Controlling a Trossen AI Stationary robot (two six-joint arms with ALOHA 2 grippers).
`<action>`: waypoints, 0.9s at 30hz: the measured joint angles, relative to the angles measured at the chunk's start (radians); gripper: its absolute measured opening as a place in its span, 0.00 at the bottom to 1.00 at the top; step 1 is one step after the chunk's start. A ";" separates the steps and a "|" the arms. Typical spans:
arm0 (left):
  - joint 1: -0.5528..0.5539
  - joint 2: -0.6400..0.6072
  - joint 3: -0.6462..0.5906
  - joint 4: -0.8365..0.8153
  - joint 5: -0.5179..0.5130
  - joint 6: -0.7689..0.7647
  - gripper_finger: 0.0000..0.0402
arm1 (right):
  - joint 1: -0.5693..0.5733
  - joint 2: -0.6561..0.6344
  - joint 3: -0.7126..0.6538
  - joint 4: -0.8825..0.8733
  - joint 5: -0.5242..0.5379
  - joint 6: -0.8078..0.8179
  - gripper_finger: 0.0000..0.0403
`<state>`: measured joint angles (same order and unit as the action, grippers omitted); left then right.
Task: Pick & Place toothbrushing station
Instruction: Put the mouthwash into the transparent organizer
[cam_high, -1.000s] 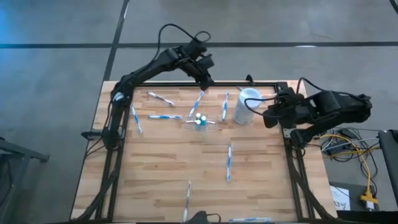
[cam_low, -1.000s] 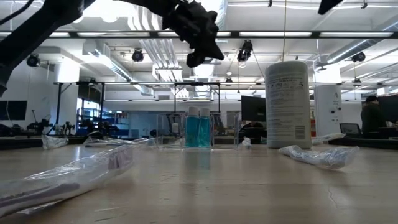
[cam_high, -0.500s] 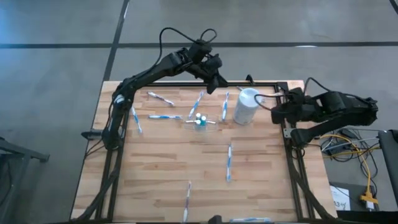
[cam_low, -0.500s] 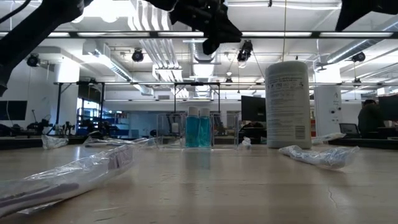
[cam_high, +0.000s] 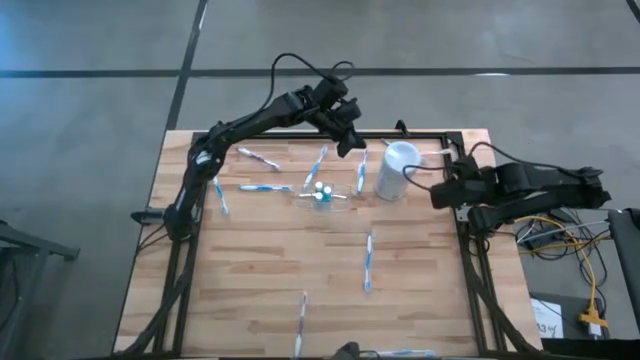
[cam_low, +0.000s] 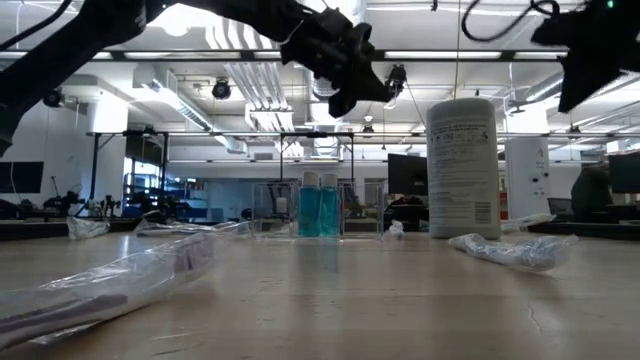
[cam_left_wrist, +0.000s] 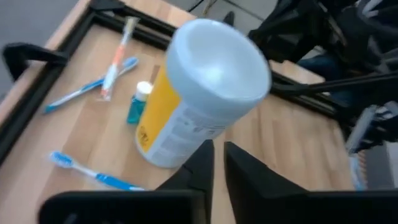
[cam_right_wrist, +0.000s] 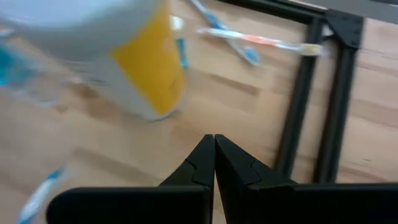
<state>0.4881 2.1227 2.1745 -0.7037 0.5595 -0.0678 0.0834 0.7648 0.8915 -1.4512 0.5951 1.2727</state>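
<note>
The tall white cylindrical cup (cam_high: 397, 170) with a yellow label stands upright on the table at the far right; it also shows in the left wrist view (cam_left_wrist: 199, 99). The clear holder (cam_high: 320, 196) with two teal tubes (cam_low: 320, 205) stands left of it. Thin blue-white toothbrushes (cam_high: 265, 187) lie scattered flat on the wood. My left gripper (cam_high: 352, 143) hovers above the far edge, just left of the cup, its fingers nearly together and empty (cam_left_wrist: 217, 149). My right gripper (cam_high: 437, 192) is shut and empty (cam_right_wrist: 214, 140), raised right of the cup.
A black frame (cam_high: 455, 135) runs along the table's far and right edges. A loose teal tube (cam_left_wrist: 138, 102) and an orange-handled brush (cam_left_wrist: 115, 62) lie beyond the cup. More toothbrushes lie mid-table (cam_high: 369, 258) and near the front (cam_high: 301, 315). Wrapped brushes (cam_low: 120, 275) lie close to the low camera.
My left gripper has moved toward the table's right edge, closer to the white cup, staying raised. My right arm has come down lower beside the cup at the table's right edge. No object has moved.
</note>
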 joint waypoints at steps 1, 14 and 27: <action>0.000 -0.001 -0.012 0.006 -0.017 0.002 0.06 | 0.000 -0.011 -0.028 0.003 0.015 0.019 0.02; 0.006 -0.031 -0.089 0.004 0.039 0.008 0.01 | -0.001 -0.161 -0.410 0.517 0.185 -0.015 0.02; 0.024 -0.128 -0.088 -0.069 0.058 0.039 0.01 | -0.073 -0.068 -0.633 1.018 0.251 -0.070 0.02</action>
<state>0.5124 1.9950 2.0861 -0.7724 0.6180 -0.0293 0.0099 0.6968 0.2589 -0.4331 0.8465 1.2028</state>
